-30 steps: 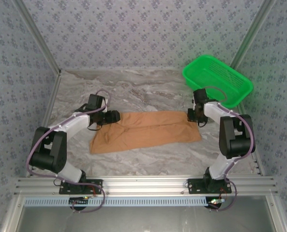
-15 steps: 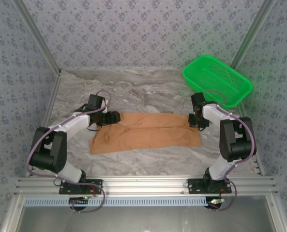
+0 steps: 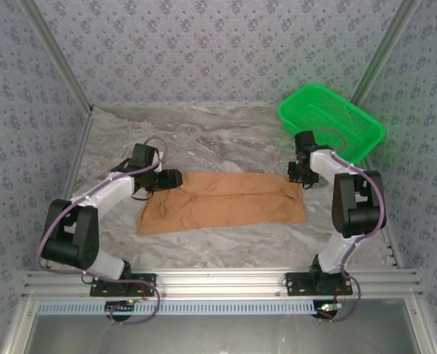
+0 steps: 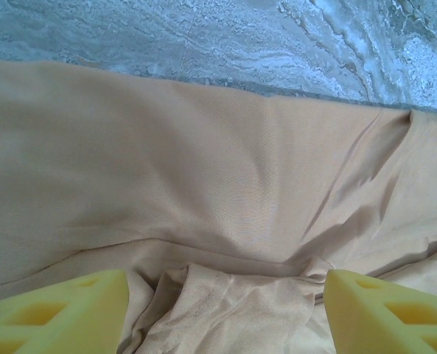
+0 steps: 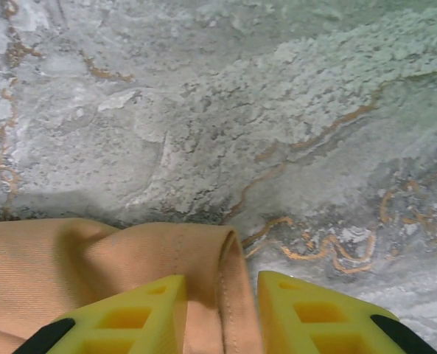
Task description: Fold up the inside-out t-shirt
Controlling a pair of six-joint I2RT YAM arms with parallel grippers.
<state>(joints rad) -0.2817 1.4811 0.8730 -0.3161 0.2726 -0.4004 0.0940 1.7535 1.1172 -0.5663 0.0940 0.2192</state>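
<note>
The orange-tan t-shirt (image 3: 222,200) lies as a long flat band across the middle of the marble table (image 3: 225,140). At the shirt's far left corner, my left gripper (image 3: 178,179) is open. Its yellow fingers (image 4: 56,313) stand wide apart around a bunched fold of cloth (image 4: 233,310). My right gripper (image 3: 298,177) is at the far right corner. Its jaws are open only narrowly. They straddle a raised hem fold of the t-shirt (image 5: 218,295), with bare marble just beyond.
A green mesh basket (image 3: 332,122) stands at the back right, close behind the right gripper. Patterned walls close in the table on three sides. A metal rail (image 3: 218,280) runs along the near edge.
The right gripper shifted slightly back and forth at the shirt's right corner, and the cloth edge there moved a little. The left gripper stayed in place while its arm's elbow swung outward.
</note>
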